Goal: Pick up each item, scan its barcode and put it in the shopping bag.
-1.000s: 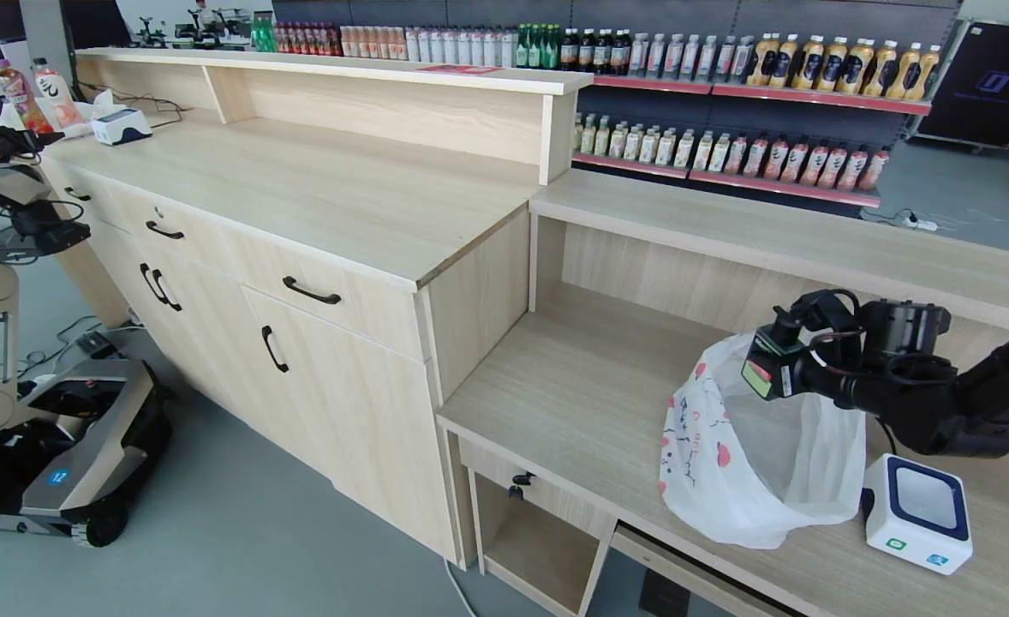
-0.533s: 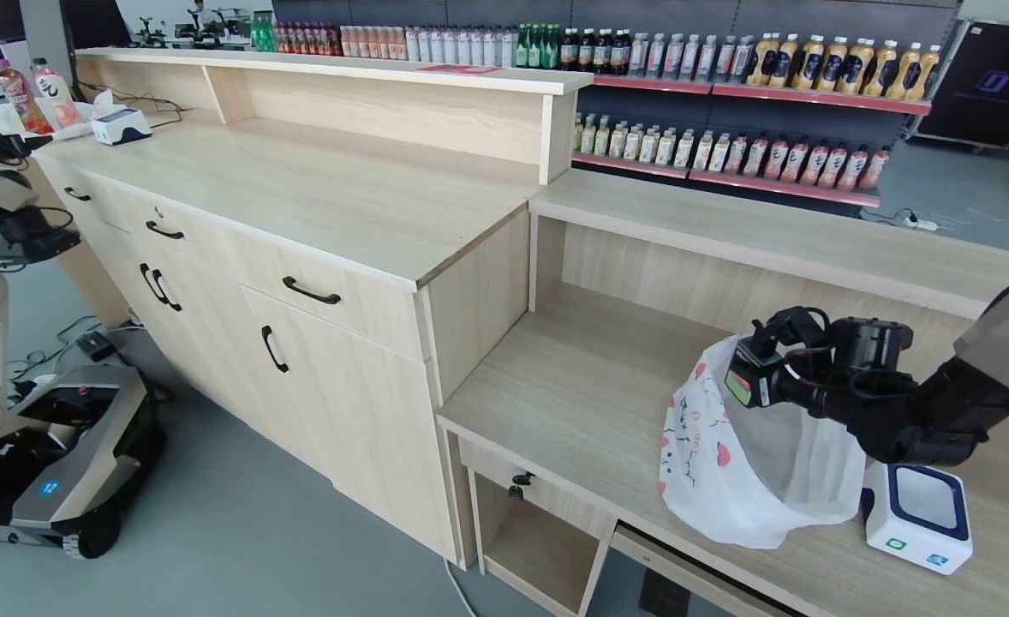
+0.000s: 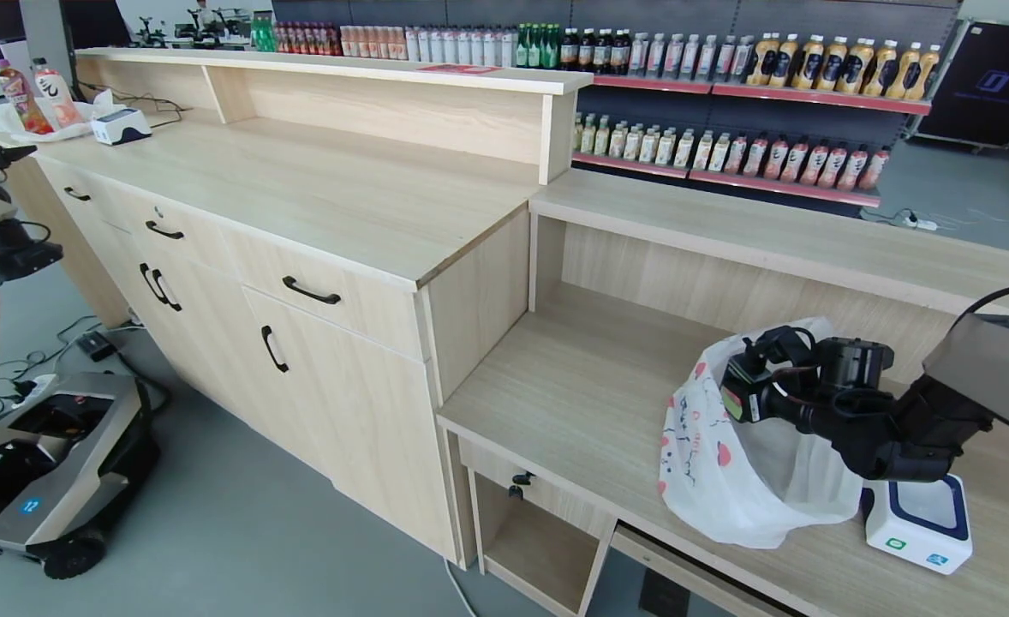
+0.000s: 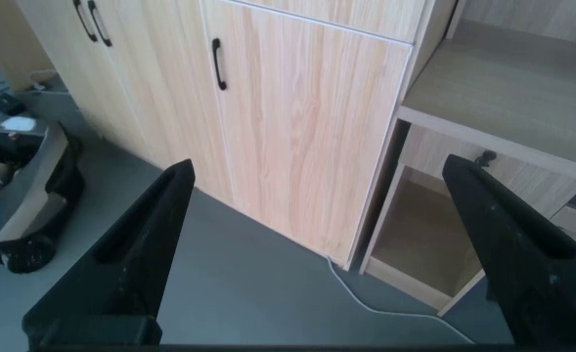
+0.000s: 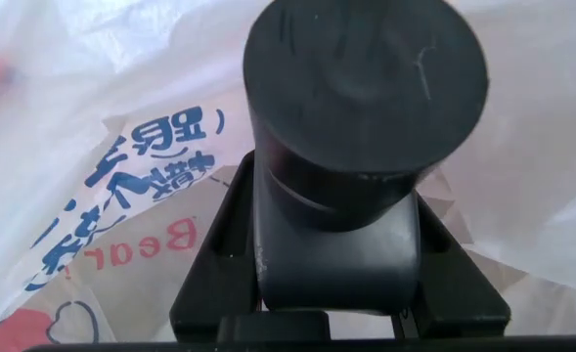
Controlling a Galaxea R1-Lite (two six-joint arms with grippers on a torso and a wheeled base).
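Note:
A white shopping bag (image 3: 727, 488) with red and blue print stands on the low counter, its mouth open upward. My right gripper (image 3: 737, 387) sits at the bag's mouth, shut on a dark bottle (image 3: 734, 403) with a green and red label. In the right wrist view the bottle (image 5: 366, 88) shows its round black end, clamped in the right gripper (image 5: 341, 254) with the bag's plastic (image 5: 92, 196) close all around. A white barcode scanner (image 3: 920, 514) with a blue-rimmed window stands just right of the bag. My left gripper (image 4: 317, 254) hangs open over the grey floor by the cabinet.
The low counter (image 3: 573, 386) has a raised ledge behind it and a taller cabinet (image 3: 299, 197) to its left. Shelves of bottles (image 3: 727, 103) line the back wall. Another wheeled robot (image 3: 42, 446) stands on the floor at far left. An open cubby (image 4: 434, 235) lies under the counter.
My right arm has moved left and down, carrying the dark bottle from above the bag into its mouth. The wheeled robot at far left has drifted a little lower and left.

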